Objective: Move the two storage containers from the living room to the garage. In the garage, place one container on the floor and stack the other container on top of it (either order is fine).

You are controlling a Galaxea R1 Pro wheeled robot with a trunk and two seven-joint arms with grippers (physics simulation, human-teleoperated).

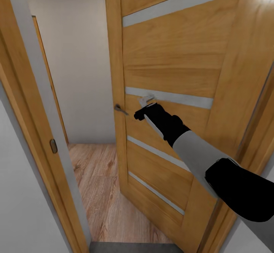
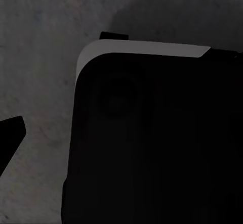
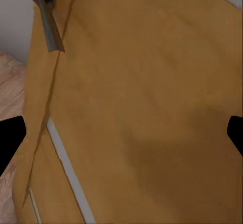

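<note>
The two storage containers are out of view. My right gripper (image 1: 146, 106) is stretched out to the face of a wooden door (image 1: 179, 55), just right of its metal lever handle (image 1: 121, 109). In the right wrist view the right gripper (image 3: 121, 138) is open, its dark fingertips (image 3: 10, 143) wide apart at the frame's edges with bare door panel (image 3: 152, 107) between them and the handle (image 3: 48, 21) off to one side. The left gripper (image 2: 121, 138) hangs low against my dark body (image 2: 152, 148), over speckled grey floor (image 2: 40, 57); one fingertip (image 2: 10, 138) shows at the frame's edge.
The door stands ajar, with pale frosted strips (image 1: 167, 97) across it. Through the gap lie a light wood-plank floor (image 1: 95, 184) and a cream wall (image 1: 76, 55). The door frame (image 1: 42, 104) with its strike plate (image 1: 53, 146) is close on my left. A grey threshold strip (image 1: 129, 247) lies below.
</note>
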